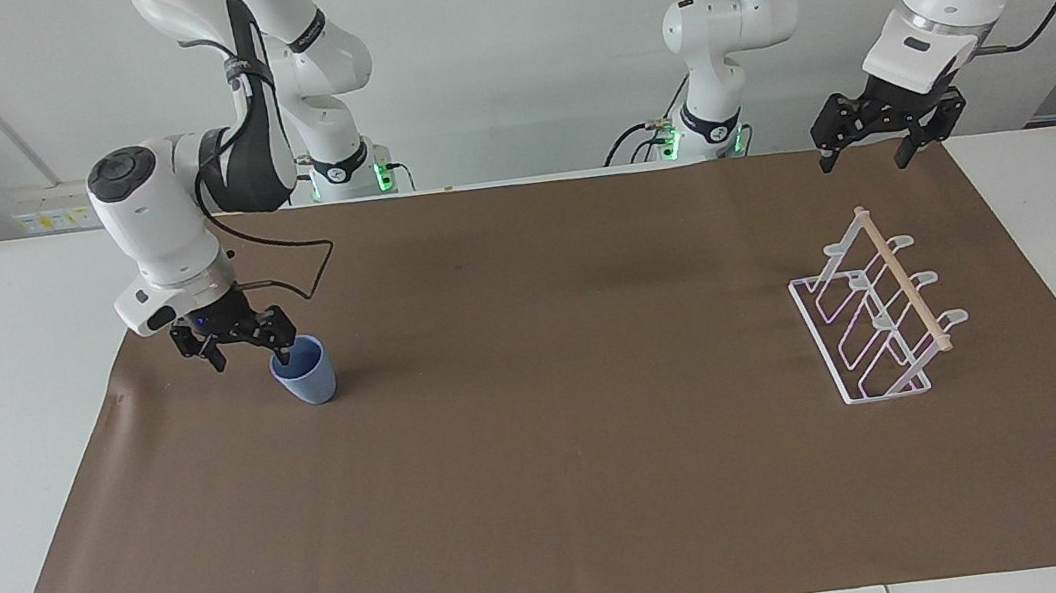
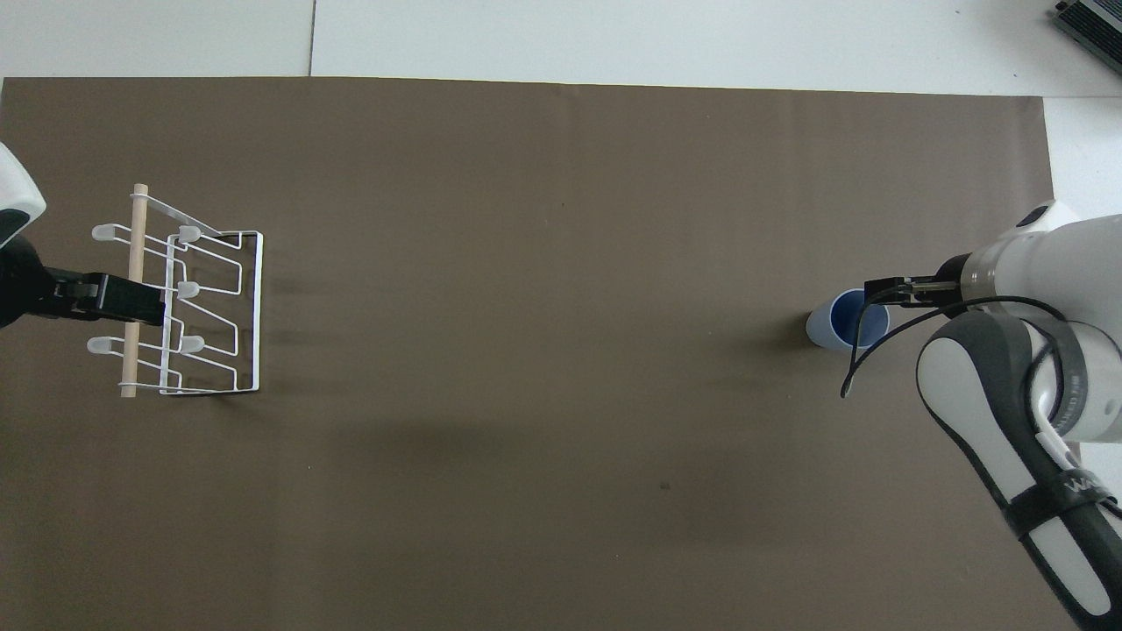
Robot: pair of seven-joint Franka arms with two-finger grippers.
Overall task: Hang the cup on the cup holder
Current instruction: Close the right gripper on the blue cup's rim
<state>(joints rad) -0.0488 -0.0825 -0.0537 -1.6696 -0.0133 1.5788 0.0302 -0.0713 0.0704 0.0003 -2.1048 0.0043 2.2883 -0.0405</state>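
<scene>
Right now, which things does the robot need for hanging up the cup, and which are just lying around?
Needed:
- cup, upright on the mat
- cup holder, toward the left arm's end
- right gripper, open at the cup's rim
- left gripper, open, waiting up above the mat

Just there:
- brown mat
- grey device at the table's corner

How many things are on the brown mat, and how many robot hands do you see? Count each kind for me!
Blue cup: 1
White cup holder: 1
Robot grippers: 2, the right gripper open at the cup's rim, the left gripper open, waiting over the brown mat near the holder
Total: 4
</scene>
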